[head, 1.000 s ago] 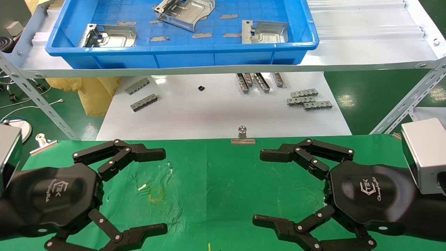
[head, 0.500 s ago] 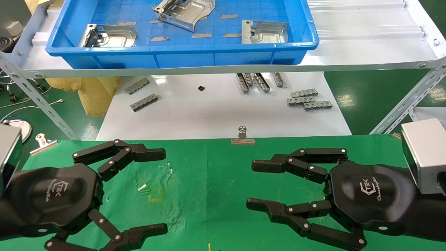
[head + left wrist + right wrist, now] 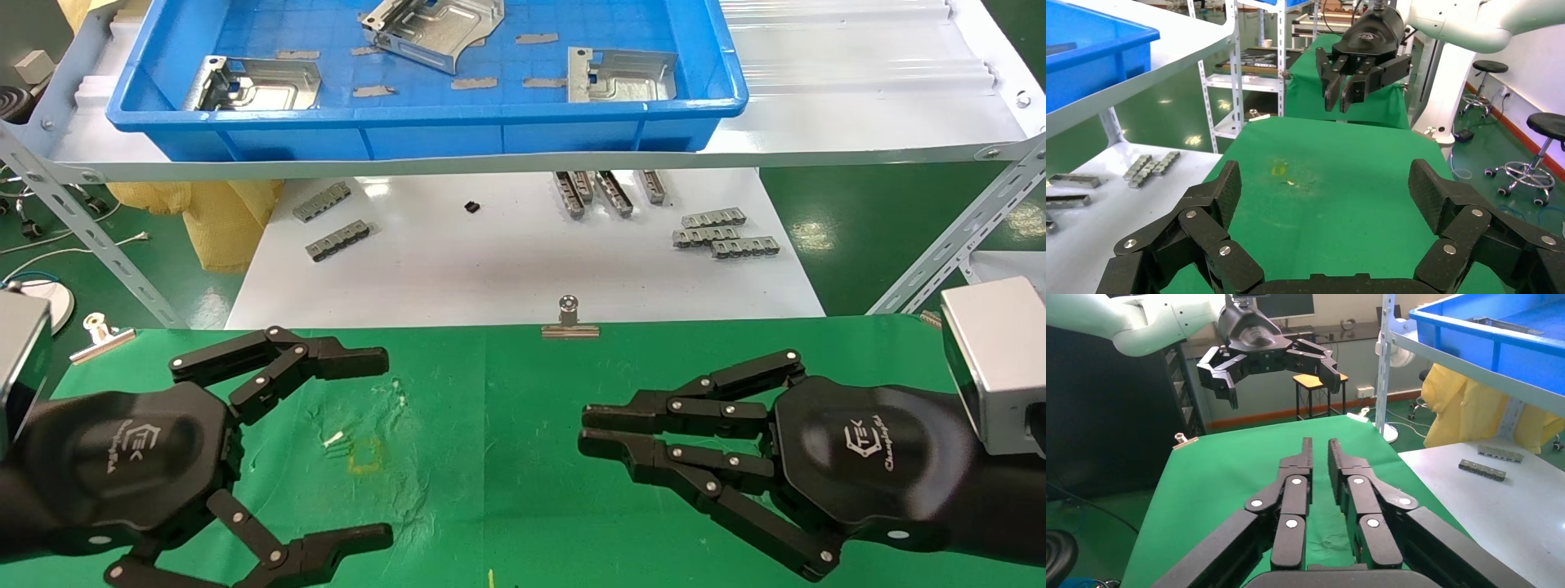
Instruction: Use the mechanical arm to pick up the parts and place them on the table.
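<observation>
Three shiny silver parts lie in the blue tray (image 3: 425, 114) on the far shelf: one on the left (image 3: 253, 83), one in the middle (image 3: 433, 28), one on the right (image 3: 621, 75). The green cloth table (image 3: 507, 392) lies in front of me, with a faint yellow square (image 3: 365, 455). My left gripper (image 3: 386, 447) hovers open and empty over the cloth's left side; it also shows in its wrist view (image 3: 1324, 184). My right gripper (image 3: 583, 431) hovers over the right side, its fingers drawn almost together with nothing between them, as its wrist view (image 3: 1319, 447) shows.
A white tabletop (image 3: 507, 261) between the cloth and the shelf carries grey toothed strips (image 3: 723, 233) (image 3: 335, 241). A binder clip (image 3: 569, 318) pins the cloth's far edge. Slanted metal shelf struts (image 3: 948, 245) stand at both sides.
My right gripper's fingers have closed from wide open to almost together, with nothing in them. The left arm has not moved.
</observation>
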